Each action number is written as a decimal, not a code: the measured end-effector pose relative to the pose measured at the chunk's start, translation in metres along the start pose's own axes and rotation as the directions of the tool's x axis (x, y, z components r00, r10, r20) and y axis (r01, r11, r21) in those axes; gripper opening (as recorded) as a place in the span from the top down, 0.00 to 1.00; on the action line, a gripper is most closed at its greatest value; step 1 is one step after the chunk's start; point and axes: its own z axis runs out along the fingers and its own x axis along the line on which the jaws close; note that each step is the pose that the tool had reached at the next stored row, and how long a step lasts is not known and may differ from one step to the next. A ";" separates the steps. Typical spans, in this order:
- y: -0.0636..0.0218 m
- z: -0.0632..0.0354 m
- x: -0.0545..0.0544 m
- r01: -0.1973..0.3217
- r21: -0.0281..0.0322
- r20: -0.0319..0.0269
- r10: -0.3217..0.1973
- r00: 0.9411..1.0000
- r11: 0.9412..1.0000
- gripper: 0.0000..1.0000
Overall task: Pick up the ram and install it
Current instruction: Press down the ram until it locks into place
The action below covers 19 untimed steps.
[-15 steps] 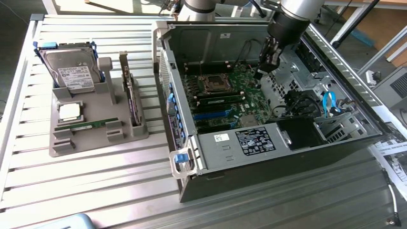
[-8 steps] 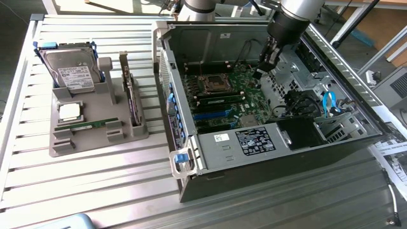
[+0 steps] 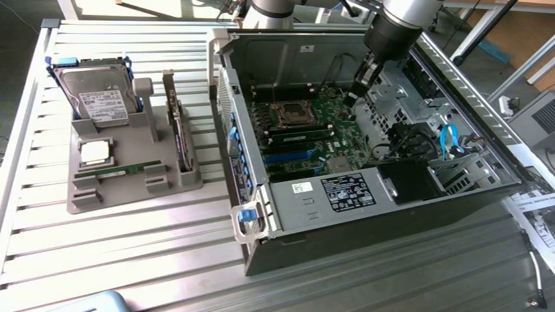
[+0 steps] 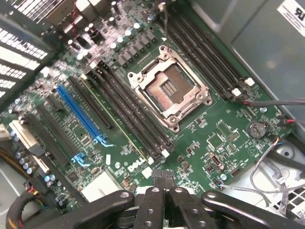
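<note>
Ram: you'll find the ram (image 3: 117,171) in the lower left of the exterior frame, a thin green stick lying flat across the front of the grey holder, untouched and well apart from the arm.
Grey holder: the grey holder (image 3: 130,188) sits on the bench at the left of the exterior frame; the ram rests in its low front cradles.
Neighbours on the holder: just behind the ram you see the square silver CPU chip (image 3: 95,152); behind that the hard drive (image 3: 97,95) stands tilted in its blue frame; the upright expansion card (image 3: 179,133) stands on edge along the holder's side nearest the case.
Computer case: the open computer case (image 3: 364,195) lies on its side in the centre and right of the exterior frame, with the motherboard (image 3: 303,130) exposed inside.
Pincer: your pincer (image 4: 163,180) has its black fingers pressed together with nothing between them, at the bottom centre of the wrist frame, hanging over the motherboard.
Arm: the arm (image 3: 394,32) reaches down into the case from the upper right of the exterior frame.
Board below the pincer: in the wrist frame you see the empty CPU socket (image 4: 170,91) at centre, long black memory slots (image 4: 131,112) on either side of it, and a blue slot (image 4: 81,115) at the left.
Bench: the slatted metal bench (image 3: 130,260) carries both the holder and the case.
</note>
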 end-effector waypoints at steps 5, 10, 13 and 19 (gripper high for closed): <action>0.0000 0.0000 0.000 -0.044 -0.004 0.002 0.044 0.999 0.999 0.89; 0.0000 0.0001 0.000 -0.096 -0.009 0.005 0.096 0.995 0.995 0.89; 0.0000 0.0001 0.000 -0.132 -0.013 0.007 0.133 0.991 0.991 0.89; 0.0000 0.0002 0.000 -0.197 -0.020 0.010 0.197 0.980 0.980 0.89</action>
